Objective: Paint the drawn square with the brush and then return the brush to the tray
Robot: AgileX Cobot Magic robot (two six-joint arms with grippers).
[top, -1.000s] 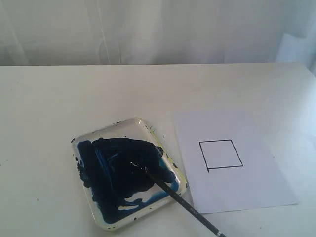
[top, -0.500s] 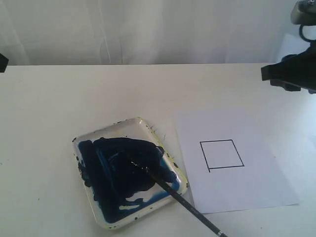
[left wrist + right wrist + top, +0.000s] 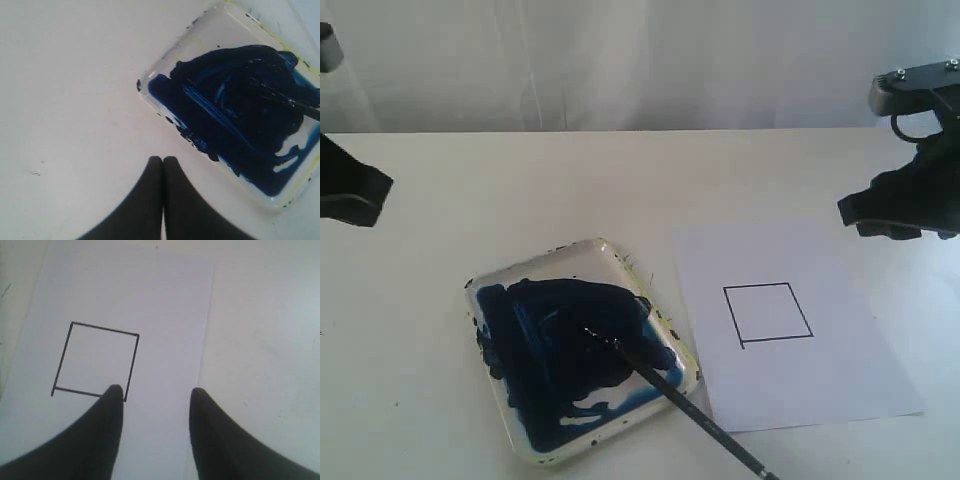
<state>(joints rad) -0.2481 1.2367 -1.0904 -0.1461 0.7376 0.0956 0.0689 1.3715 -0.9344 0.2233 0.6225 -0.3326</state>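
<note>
Your right gripper (image 3: 156, 390) is spread, left gripper (image 3: 163, 159) pressed together; pinch the likely light, stiff brush (image 3: 720, 436) mid-handle, just outside the tray (image 3: 560, 264).

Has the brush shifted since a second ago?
No. The brush keeps its tip in the paint on the tray, handle crossing the same rim corner toward the paper.

Your tray (image 3: 545, 256) looks glossy and smooth, like plastic or glazed ware, the dark blue paint (image 3: 560, 340) in it shines wet, and the brush (image 3: 690, 408) has a smooth black handle. You have a matt paper sheet (image 3: 800, 385) on a smooth, matt white table (image 3: 520, 180), and the curtain (image 3: 620, 60) is thin white cloth. The left gripper (image 3: 162, 159) and right gripper (image 3: 156, 392) look like smooth, matt black plastic.
</note>
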